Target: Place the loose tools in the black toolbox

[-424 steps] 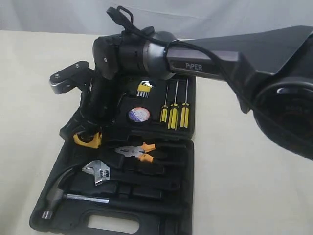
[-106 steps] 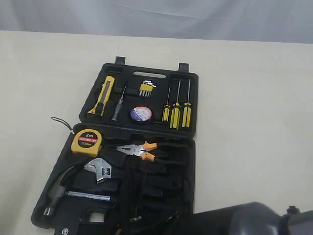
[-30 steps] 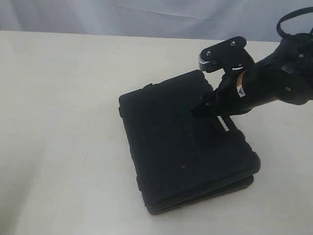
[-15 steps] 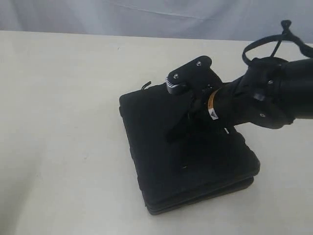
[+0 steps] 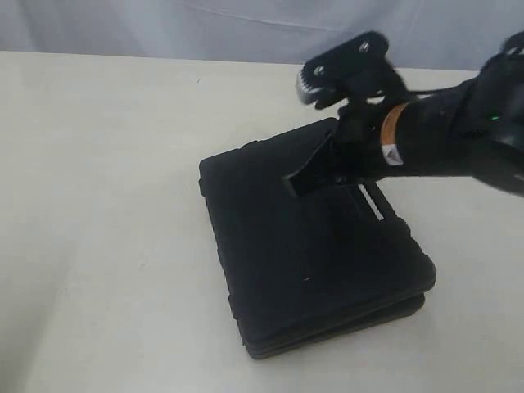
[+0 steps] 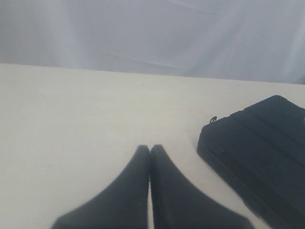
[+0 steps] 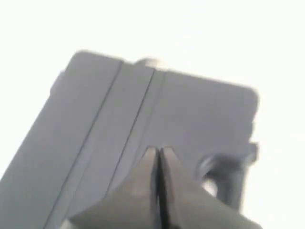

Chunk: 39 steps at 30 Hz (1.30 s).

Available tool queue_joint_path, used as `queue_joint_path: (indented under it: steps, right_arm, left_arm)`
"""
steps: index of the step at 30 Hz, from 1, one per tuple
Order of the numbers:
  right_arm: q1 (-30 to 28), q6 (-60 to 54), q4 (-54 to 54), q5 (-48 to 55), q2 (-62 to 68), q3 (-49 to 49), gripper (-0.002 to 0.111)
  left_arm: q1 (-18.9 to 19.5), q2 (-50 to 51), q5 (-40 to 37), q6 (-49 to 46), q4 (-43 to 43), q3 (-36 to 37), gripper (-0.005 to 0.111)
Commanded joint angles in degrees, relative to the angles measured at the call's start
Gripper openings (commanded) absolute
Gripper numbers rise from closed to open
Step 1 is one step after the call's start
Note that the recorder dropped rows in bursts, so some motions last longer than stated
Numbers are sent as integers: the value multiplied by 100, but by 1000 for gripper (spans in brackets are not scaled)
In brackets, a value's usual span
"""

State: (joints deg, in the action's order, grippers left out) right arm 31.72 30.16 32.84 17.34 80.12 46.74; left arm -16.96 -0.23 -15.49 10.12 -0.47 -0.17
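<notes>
So the black toolbox [image 5: 286, 262] is closed, my right gripper [image 5: 295, 183] over it, left gripper [image 6: 149, 148] beside it, both pinched together, empty. I'd worry a bump pops an unlatched lid.

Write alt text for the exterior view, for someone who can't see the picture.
A closed black toolbox lies flat on a cream table, with no tools visible outside it. The robot's right hand, fingers together, reaches in from the right and points down over the lid, near the slot handle.
</notes>
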Motion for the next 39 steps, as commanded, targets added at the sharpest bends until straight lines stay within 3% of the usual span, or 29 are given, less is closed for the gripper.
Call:
queue_joint_path:
  steps: [1, 8, 23, 39]
  right_arm:
    - [-19, 886, 1129, 215, -1135, -70, -1]
    - [-19, 1683, 2134, 203, -3298, -646, -1]
    - [-19, 1991, 2126, -458, -7593, -1625, -1]
    - [-19, 1991, 1977, -248, -8012, -1613, -1]
  left_arm:
    - [-26, 23, -13, -7, 47, 17, 0]
    - [-26, 23, -13, -7, 47, 17, 0]
    - [-26, 23, -13, -7, 47, 17, 0]
    - [-26, 23, -13, -7, 47, 17, 0]
